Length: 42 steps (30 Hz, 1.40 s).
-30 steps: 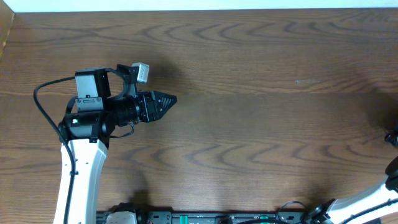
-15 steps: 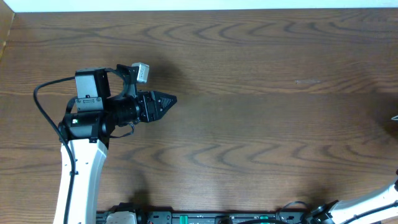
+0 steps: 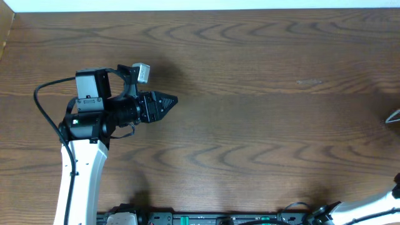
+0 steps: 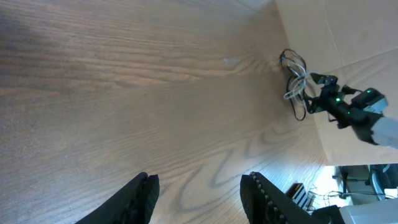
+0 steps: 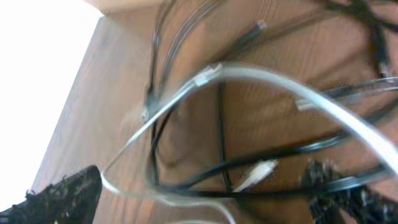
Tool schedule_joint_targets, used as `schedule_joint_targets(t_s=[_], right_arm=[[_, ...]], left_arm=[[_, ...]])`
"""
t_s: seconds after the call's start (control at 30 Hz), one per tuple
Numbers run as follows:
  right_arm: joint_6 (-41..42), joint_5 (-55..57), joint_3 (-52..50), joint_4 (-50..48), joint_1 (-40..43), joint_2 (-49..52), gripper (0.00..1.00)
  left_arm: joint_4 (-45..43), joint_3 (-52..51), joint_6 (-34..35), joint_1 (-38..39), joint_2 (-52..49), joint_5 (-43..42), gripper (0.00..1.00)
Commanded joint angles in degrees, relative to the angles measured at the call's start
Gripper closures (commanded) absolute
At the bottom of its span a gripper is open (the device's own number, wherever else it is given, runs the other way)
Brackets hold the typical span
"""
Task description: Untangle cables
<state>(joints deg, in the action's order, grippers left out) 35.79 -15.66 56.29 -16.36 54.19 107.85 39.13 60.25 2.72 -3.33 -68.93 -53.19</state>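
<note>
The cables lie in a tangled heap [image 4: 297,81] at the table's far right end, seen small in the left wrist view. Up close in the right wrist view, blurred, a white cable [image 5: 273,78] loops over black cable [image 5: 219,124], with a white plug [image 5: 255,174] among them. My right gripper [image 5: 205,193] hangs open over this heap, its fingers [image 5: 68,196] wide apart with strands passing between them. Only a pale loop of cable [image 3: 392,116] shows overhead at the right edge. My left gripper [image 3: 167,102] is far away at the left, open, with nothing between its fingers [image 4: 143,199].
The wooden table [image 3: 250,125] stretches between the two arms. A tan board [image 4: 336,31] stands along the table's right end behind the cables. The right arm's forearm [image 3: 381,206] enters at the bottom right corner overhead.
The dark tip of the right arm has left the overhead view's right edge, and a pale cable loop now shows there. The left arm has not moved.
</note>
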Motion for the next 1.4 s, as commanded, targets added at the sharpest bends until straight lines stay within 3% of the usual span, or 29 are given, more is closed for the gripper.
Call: schedule_joint_targets(t_s=[0.0,0.13,0.23,0.33,0.43,0.53,0.67,0.7,0.77,0.87,0.97,1.07,1.23,1.37], right_arm=[[0.6,9.6,0.7,10.5,-0.4,-9.0,0.01],[0.6,22.0,0.7,24.4,-0.4,-15.5,0.01],[0.6,22.2,0.7,33.6,-0.2,-18.1,0.01],[0.6,10.2,0.6,44.6,-0.3,-18.9,0.01],[0.0,-3.0,0.6,46.8,-0.3,-18.7,0.01],[-3.2,-25.4,0.6,44.9,-0.9,-18.7,0.14],[-3.1,-49.2,0.6,33.3,-5.4,-18.7,0.15],[-1.2,-57.4,0.6,25.2,-8.8,-18.7,0.17],[1.4,-63.0,0.7,16.2,-13.0,-18.7,0.19],[9.5,-70.9,0.7,-5.6,-23.8,-18.7,0.25],[19.3,-73.9,0.6,-21.2,-31.6,-18.7,0.2],[27.4,-73.9,0.6,-33.6,-39.6,-18.7,0.2],[36.3,-73.8,0.6,-49.0,-49.9,-18.7,0.01],[40.0,-71.8,0.6,-53.7,-52.7,-18.7,0.01]], left_arm=[[0.2,0.7,-0.8,-0.1,-0.3,0.4,0.52],[0.7,0.7,-0.8,-0.1,-0.3,0.4,0.51],[0.8,0.7,-0.8,-0.1,-0.3,0.3,0.52],[1.2,0.7,-0.8,-0.1,-0.3,0.4,0.52],[1.3,0.7,-0.8,-0.1,-0.3,0.4,0.57],[1.0,0.7,-0.8,-0.1,-0.3,0.4,0.56],[0.3,0.7,-0.8,-0.1,-0.3,0.4,0.55],[0.0,0.7,-0.8,-0.1,-0.3,0.3,0.55],[-0.5,0.7,-0.8,-0.1,-0.3,0.3,0.55],[-2.2,0.7,-0.8,-0.2,-0.3,0.5,0.58],[-2.3,0.7,-0.8,-0.2,-0.2,5.7,0.66],[-1.9,0.7,-0.8,-0.2,0.0,11.7,0.67],[-2.3,0.7,-0.8,-0.2,2.1,17.4,0.67],[-2.2,0.7,-0.5,-0.2,6.1,19.4,0.67]])
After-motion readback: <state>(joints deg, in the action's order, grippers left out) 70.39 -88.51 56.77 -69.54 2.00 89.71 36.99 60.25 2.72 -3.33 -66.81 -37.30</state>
